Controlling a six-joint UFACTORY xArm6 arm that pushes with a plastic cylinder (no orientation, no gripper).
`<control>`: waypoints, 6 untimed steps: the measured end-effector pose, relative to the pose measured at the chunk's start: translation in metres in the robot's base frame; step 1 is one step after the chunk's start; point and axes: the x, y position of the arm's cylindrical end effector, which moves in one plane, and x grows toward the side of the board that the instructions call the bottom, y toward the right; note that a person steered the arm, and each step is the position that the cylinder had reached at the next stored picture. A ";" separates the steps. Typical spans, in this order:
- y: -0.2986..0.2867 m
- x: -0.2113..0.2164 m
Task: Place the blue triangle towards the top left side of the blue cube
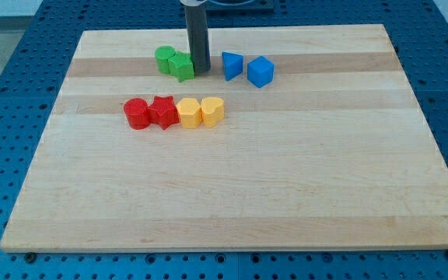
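The blue triangle (231, 65) stands near the view's top, just left of the blue cube (260, 71) and nearly touching it. My tip (201, 71) is down on the board, a little left of the blue triangle and right beside the green star-like block (182, 68). The dark rod rises straight up out of the view's top.
A green round block (164, 58) sits left of the green star-like block. Below them is a row: red round block (137, 113), red star (163, 112), yellow hexagon-like block (188, 113), yellow heart-like block (212, 111). The wooden board (232, 194) lies on a blue perforated table.
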 end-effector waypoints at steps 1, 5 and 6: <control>0.002 0.004; 0.042 0.004; 0.054 0.004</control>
